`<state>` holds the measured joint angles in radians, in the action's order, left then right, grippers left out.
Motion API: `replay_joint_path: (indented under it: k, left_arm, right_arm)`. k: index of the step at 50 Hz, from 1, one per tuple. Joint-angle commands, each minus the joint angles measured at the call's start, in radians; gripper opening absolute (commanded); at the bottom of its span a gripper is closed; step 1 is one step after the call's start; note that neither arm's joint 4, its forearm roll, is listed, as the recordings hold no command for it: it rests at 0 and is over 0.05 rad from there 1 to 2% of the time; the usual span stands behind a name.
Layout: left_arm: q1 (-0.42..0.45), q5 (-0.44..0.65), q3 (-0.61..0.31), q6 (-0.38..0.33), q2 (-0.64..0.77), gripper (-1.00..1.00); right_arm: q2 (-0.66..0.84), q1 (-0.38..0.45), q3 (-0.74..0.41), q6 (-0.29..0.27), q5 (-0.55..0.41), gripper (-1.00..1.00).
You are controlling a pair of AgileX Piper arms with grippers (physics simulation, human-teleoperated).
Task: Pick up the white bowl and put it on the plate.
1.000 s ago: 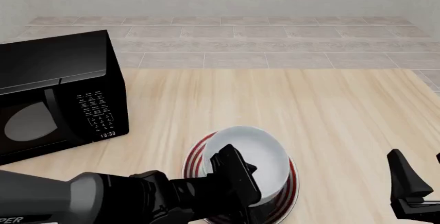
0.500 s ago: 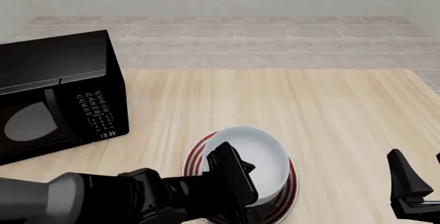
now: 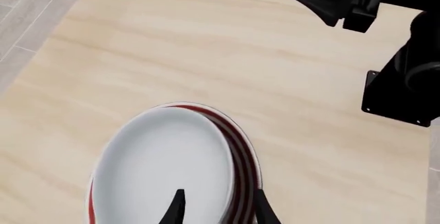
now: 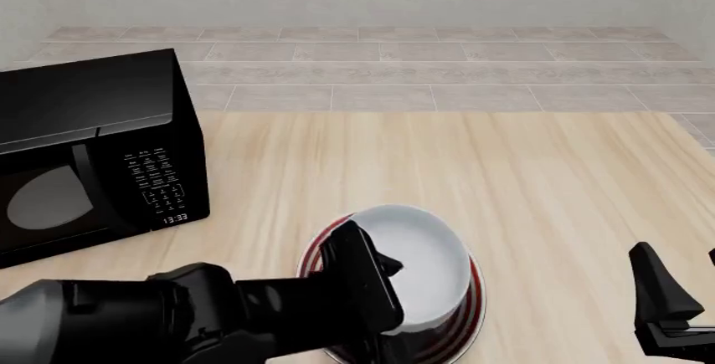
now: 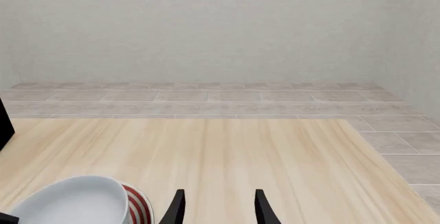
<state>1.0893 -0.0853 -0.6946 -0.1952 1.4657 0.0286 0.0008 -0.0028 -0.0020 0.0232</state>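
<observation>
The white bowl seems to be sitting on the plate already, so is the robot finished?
Nearly. The white bowl already rests on the plate, whose red rings show around it. The left gripper straddles the bowl's rim, fingers apart, so letting go looks in hand. What is left: pulling that arm away. The right gripper stands open, off to the side.

The white bowl (image 3: 162,170) sits on the plate (image 3: 240,152), whose red rings show along one side. The left gripper (image 3: 216,211) has its fingers spread, one finger inside the bowl, one outside. The other arm (image 3: 385,44) hangs over the wooden table (image 3: 206,54).
</observation>
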Motion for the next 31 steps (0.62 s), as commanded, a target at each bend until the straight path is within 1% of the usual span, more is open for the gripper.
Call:
replay_joint_path:
  k: [1,9,31]
  left_arm:
    - [-0.007,0.051,0.020,-0.019,-0.073,1.00]
    - [-0.012,0.071,0.039,-0.022,-0.124,1.00]
    - [-0.043,0.177,0.079,-0.048,-0.283,1.00]
  right_arm:
    - [-0.001,0.000,0.001,0.000,0.000,1.00]
    - [-0.002,0.000,0.001,0.000,0.000,1.00]
    - [-0.001,-0.001,0.001,0.000,0.000,1.00]
